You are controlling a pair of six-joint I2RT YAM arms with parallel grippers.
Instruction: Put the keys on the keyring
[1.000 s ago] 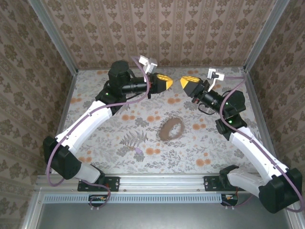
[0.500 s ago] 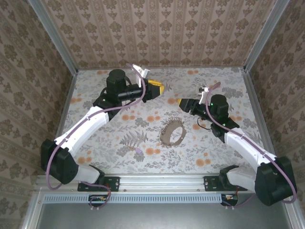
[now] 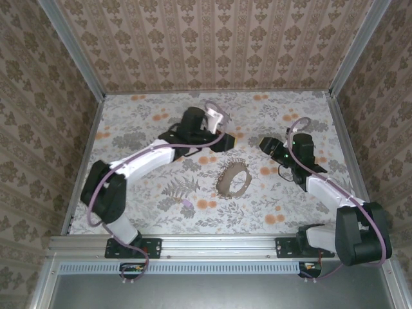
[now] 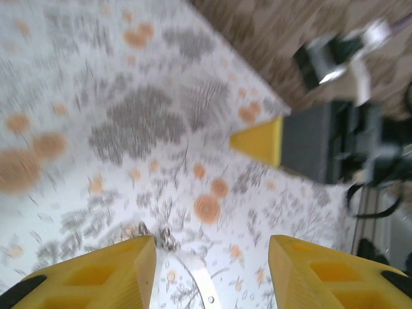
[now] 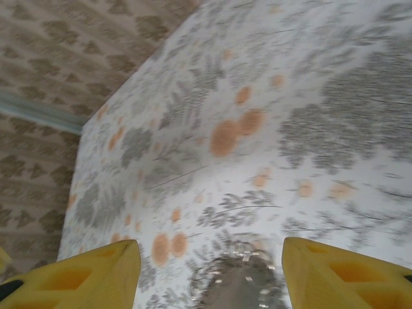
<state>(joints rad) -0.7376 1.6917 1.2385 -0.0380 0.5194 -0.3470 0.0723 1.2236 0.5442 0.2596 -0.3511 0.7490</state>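
1. Since the keyring [image 3: 241,172] is a broad, flat grey-brown loop, I'd guess it's light and stiff. It'll probably skate across the flowery table cover [image 3: 141,193] if it gets nudged sideways. It's lying flat, nearer the arm bases than either gripper.
2. The keys [image 3: 223,185] are tiny flat silvery-beige bits bunched along the keyring's far-left edge like a jagged chain. Can't tell if any are actually threaded on or just lying against the loop.
3. My take is that the keys are hard, slick and thin, so pinching one flat off the cloth will be fiddly. I'd grab one where an edge sticks up. For the keyring, go for a bare stretch of the loop on the side away from the keys so the other gripper has room.
4. The left gripper [image 3: 225,141] hangs just beyond the keyring on its far-left side. Its yellow fingers [image 4: 96,270] sit roughly half spread with nothing between them, though the wrist view is pretty blurry.
5. The right gripper [image 3: 265,143] is off the keyring's far-right side. Its jaws are moderately wide and empty too, and the keyring shows in the gap below.
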